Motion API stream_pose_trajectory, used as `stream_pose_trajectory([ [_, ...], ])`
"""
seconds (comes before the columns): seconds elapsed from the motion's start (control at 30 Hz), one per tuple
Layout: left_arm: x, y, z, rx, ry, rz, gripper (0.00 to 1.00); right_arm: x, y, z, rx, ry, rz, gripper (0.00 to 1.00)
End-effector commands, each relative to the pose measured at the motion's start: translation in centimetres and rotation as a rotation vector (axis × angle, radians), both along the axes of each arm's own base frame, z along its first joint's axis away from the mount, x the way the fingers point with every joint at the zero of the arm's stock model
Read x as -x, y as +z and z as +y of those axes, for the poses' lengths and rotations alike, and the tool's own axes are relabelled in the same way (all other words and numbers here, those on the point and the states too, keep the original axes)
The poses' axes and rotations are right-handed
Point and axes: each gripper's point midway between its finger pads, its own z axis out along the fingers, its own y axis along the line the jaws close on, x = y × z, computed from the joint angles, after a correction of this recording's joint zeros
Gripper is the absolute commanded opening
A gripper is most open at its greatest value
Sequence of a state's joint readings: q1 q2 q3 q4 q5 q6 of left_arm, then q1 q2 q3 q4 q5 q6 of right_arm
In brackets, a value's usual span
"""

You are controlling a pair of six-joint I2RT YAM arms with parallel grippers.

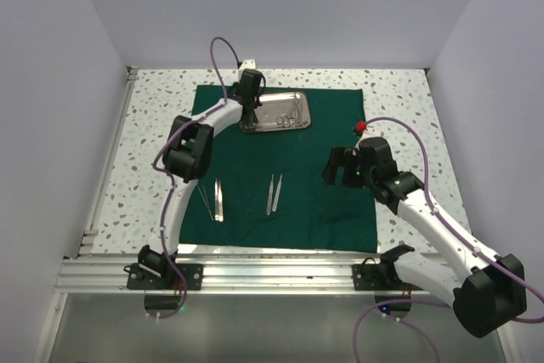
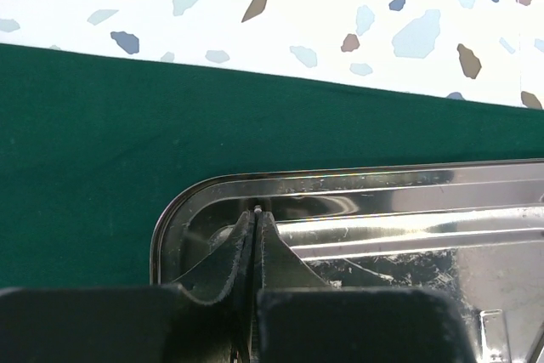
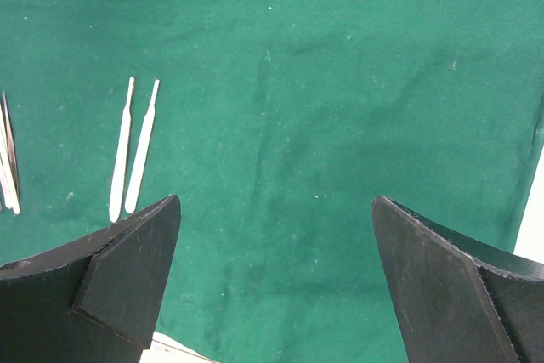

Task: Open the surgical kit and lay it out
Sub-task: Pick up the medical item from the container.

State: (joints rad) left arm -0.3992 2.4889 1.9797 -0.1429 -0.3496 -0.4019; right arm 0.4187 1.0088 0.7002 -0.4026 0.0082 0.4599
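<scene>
The dark green drape (image 1: 327, 121) lies spread flat on the table. The steel tray (image 1: 276, 128) sits on its far part and holds scissor-like instruments (image 1: 289, 115). Silver tweezers (image 1: 218, 200) (image 1: 274, 194) and two scalpel handles lie on the drape's near half. My left gripper (image 1: 248, 112) is down in the tray's left end (image 2: 340, 180). Its fingers are pressed together (image 2: 256, 210) with a tiny silver tip showing between them. My right gripper (image 1: 340, 167) hovers wide open (image 3: 276, 201) and empty over bare drape (image 3: 340, 82), with two scalpel handles (image 3: 132, 146) to its left.
A small red object (image 1: 362, 127) sits on top of my right gripper's wrist. White walls enclose the speckled table (image 1: 399, 99) on three sides. A metal rail (image 1: 255, 274) runs along the near edge.
</scene>
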Motion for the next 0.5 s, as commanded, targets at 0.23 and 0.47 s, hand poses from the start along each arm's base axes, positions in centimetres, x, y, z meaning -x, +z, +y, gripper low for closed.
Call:
stream_pose_trajectory([
  [0.23,-0.6,9.4,-0.7,0.037,-0.088,-0.141,0.00,-0.4,0.5,0.3,-0.021,-0.002,-0.026,0.98],
  [0.47,0.3,13.4,-1.3,0.054,-0.108,-0.197,0.00,-0.4,0.5,0.3,-0.021,-0.003,-0.025,0.98],
])
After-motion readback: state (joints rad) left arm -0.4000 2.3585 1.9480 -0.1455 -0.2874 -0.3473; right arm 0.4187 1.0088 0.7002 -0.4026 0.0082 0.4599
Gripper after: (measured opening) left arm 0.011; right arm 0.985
